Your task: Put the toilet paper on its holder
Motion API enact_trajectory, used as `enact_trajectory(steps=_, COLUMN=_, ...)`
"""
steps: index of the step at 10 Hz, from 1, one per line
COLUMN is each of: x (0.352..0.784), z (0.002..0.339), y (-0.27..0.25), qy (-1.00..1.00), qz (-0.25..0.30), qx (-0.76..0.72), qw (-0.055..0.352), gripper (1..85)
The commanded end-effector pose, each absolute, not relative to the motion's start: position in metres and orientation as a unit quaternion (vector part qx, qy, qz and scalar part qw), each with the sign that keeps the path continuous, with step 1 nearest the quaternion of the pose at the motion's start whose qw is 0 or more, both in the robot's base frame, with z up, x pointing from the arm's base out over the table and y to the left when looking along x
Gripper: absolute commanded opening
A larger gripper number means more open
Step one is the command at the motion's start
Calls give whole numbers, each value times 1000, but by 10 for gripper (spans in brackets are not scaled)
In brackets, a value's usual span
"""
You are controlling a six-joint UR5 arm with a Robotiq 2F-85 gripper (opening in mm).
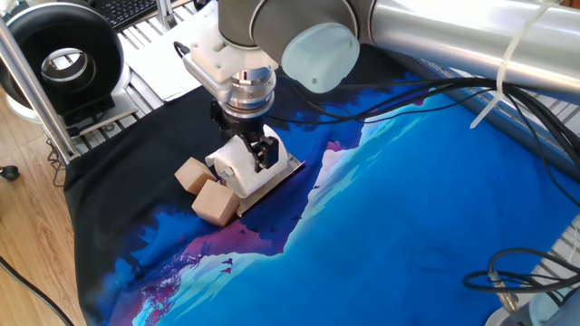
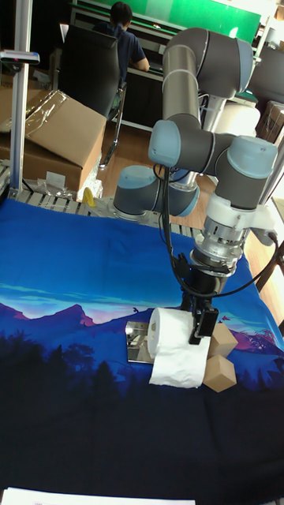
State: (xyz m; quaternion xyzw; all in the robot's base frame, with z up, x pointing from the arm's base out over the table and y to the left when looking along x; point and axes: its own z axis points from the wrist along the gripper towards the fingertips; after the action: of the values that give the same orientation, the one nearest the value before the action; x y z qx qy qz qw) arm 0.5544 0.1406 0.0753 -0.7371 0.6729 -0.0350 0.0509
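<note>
The toilet paper (image 1: 228, 168) is a small white roll resting on the holder (image 1: 276, 178), a shiny silver plate on the blue-and-black cloth. My gripper (image 1: 246, 152) comes straight down and is open at the roll. Two light-tan wooden cubes (image 1: 192, 174) (image 1: 216, 203) sit at the plate's left end, just beside the roll. In the tall fixed view the toilet paper (image 2: 175, 347) hangs a loose tail in front of the holder (image 2: 139, 342), with my gripper (image 2: 199, 319) open at its right side next to the cubes (image 2: 220, 372). The wire bar is hidden.
A black round spool (image 1: 62, 54) stands at the back left beside a metal post. White paper sheets (image 1: 165, 63) and a keyboard (image 1: 136, 9) lie behind. Cables (image 1: 526, 100) trail across the right. A cardboard box (image 2: 55, 134) sits behind the table.
</note>
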Motion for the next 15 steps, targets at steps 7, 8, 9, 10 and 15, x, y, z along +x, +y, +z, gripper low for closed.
enact_trajectory(steps=7, x=559, z=105, y=114, qy=699, qz=-49, qx=-712, qw=37, gripper=850)
enact_trajectory(steps=8, x=553, z=110, y=108, qy=721, qz=-44, qx=-690, qw=35, gripper=850)
enact_trajectory(steps=9, x=553, z=116, y=104, qy=734, qz=-39, qx=-677, qw=38, gripper=847)
enact_trajectory(steps=10, x=556, z=125, y=97, qy=744, qz=-39, qx=-667, qw=35, gripper=830)
enact_trajectory(steps=15, x=586, z=190, y=-1, qy=831, qz=-48, qx=-554, qw=7, gripper=647)
